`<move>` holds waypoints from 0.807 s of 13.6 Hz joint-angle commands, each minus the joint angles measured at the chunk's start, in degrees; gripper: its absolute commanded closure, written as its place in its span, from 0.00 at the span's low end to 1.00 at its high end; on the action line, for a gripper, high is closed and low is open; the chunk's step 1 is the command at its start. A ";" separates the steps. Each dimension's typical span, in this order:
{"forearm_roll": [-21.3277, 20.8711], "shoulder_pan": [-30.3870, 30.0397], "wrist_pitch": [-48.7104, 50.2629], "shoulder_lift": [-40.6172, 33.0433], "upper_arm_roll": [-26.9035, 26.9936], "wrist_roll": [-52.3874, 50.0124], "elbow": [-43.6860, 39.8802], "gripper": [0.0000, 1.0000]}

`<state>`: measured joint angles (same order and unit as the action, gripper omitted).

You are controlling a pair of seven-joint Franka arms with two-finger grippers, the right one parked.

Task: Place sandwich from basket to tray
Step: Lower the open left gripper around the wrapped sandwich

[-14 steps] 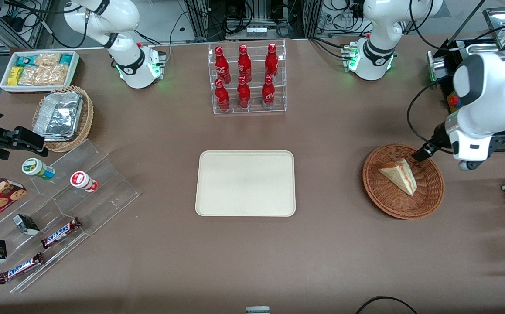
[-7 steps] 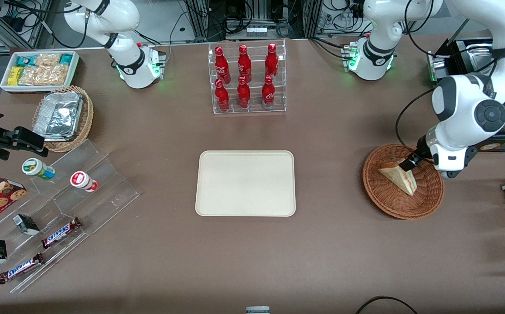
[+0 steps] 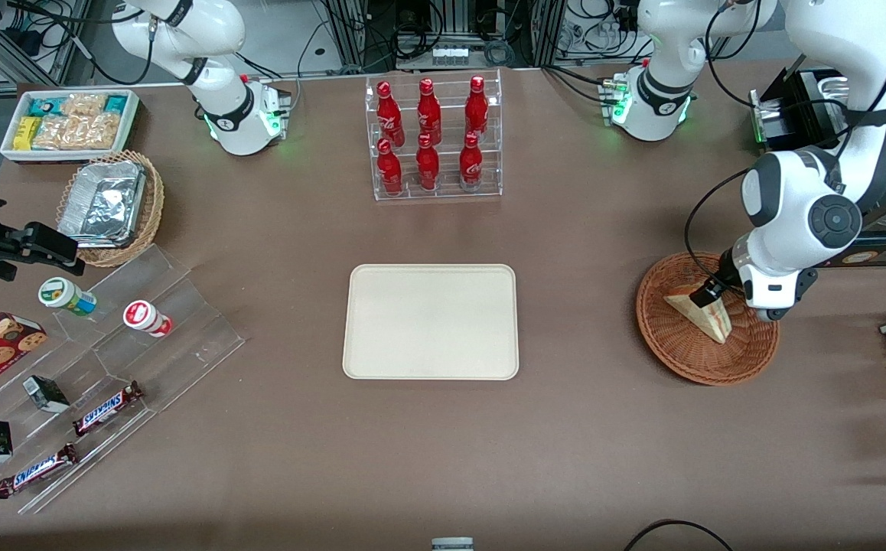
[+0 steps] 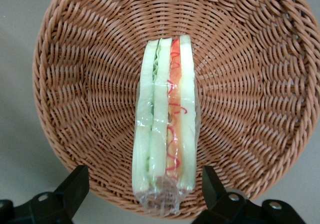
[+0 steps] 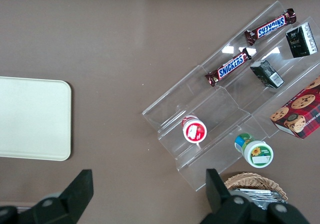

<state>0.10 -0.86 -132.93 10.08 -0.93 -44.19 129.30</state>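
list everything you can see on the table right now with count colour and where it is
sandwich: 1, cream bread with red and green filling, in the basket
basket: 1, reddish-brown wicker, toward the working arm's end
tray: 1, cream-white, mid-table, bare
bottles: 6, red, in a clear rack farther from the front camera than the tray
foil container: 1, silver, in a tan wicker basket toward the parked arm's end
chocolate bars: 2, brown, on a clear stepped stand
gripper: 1, black, open, fingers above the sandwich
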 commanded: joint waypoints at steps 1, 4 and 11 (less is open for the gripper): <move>-0.36 0.34 -3.99 2.57 0.05 -2.83 0.25 0.00; -0.36 0.34 -4.44 3.46 0.05 -2.92 -0.01 0.07; -0.63 0.69 -3.48 3.73 0.05 -3.79 -1.86 0.83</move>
<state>0.09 -0.83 -137.42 14.08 -0.96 -45.99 128.90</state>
